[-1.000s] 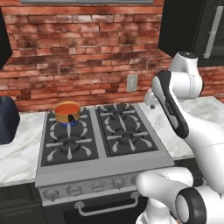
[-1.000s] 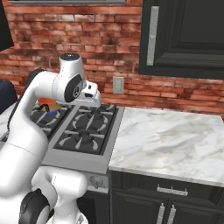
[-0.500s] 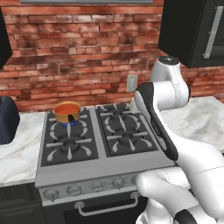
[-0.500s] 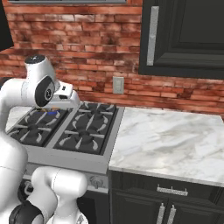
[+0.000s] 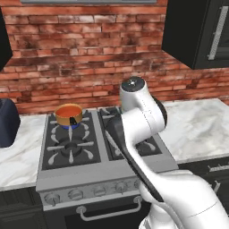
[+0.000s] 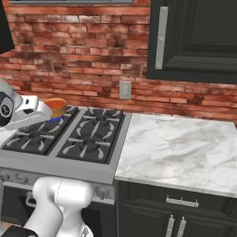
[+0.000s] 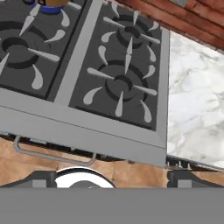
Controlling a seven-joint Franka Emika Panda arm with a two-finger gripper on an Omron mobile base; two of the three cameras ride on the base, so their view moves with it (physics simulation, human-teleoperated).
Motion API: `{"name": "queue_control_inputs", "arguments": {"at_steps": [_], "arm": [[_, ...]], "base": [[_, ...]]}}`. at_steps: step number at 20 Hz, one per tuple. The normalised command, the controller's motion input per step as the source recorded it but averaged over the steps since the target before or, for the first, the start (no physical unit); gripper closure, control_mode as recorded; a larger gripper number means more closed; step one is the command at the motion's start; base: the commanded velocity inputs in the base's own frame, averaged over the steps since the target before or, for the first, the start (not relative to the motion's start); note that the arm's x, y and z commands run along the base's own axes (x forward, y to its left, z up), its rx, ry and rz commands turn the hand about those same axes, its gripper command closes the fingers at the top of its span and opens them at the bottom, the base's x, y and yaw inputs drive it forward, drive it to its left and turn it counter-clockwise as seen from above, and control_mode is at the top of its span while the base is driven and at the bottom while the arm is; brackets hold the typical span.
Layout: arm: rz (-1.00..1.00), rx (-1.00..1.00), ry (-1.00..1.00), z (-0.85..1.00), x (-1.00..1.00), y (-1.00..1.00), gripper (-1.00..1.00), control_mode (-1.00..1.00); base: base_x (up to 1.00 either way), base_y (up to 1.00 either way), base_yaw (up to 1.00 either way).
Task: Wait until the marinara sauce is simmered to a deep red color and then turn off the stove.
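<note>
The stove (image 5: 71,150) is a grey gas range with black grates and a front row of knobs (image 5: 98,191). On its back left burner stands the small orange saucepan (image 5: 68,118), and the marinara sauce (image 5: 68,110) in it looks orange-red. The pan also shows at the stove's back left (image 6: 58,107) and at the top left edge of the hand view (image 7: 52,3). My gripper (image 7: 111,179) hangs above the stove's front edge (image 7: 87,131) over the right burners. It is open, its fingertips (image 7: 43,178) wide apart with nothing between them. It is well away from the pan.
A dark blue-grey toaster (image 5: 6,123) stands on the counter left of the stove. Marble counter (image 6: 180,148) stretches to the right, under dark upper cabinets (image 6: 199,37). A brick wall (image 5: 89,53) backs everything. The oven handle (image 7: 52,155) runs below the stove front.
My arm has swung left, from the right side of the stove to in front of its middle. The saucepan has stayed on its burner.
</note>
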Motion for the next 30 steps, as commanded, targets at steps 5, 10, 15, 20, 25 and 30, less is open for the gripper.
{"name": "queue_control_inputs", "arguments": {"at_steps": [5,10,15,20,25,30], "arm": [[0.09,-0.27,0.0,-0.21,-0.31,0.81,-1.0,-1.0],[0.1,-0.3,0.0,-0.26,-0.19,0.71,-1.0,-1.0],[0.14,-0.31,0.0,-0.33,-0.19,0.54,-1.0,-1.0],[0.19,-0.31,0.0,-0.44,-0.24,0.41,-1.0,-1.0],[0.19,-0.15,0.0,-0.44,-0.22,0.23,-1.0,-1.0],[0.18,-0.09,0.0,-0.5,-0.35,0.07,-1.0,-1.0]], "base": [[0.0,0.0,0.0],[0.0,0.0,0.0],[0.0,0.0,0.0],[0.0,0.0,0.0],[0.0,0.0,0.0],[0.0,0.0,0.0]]}}
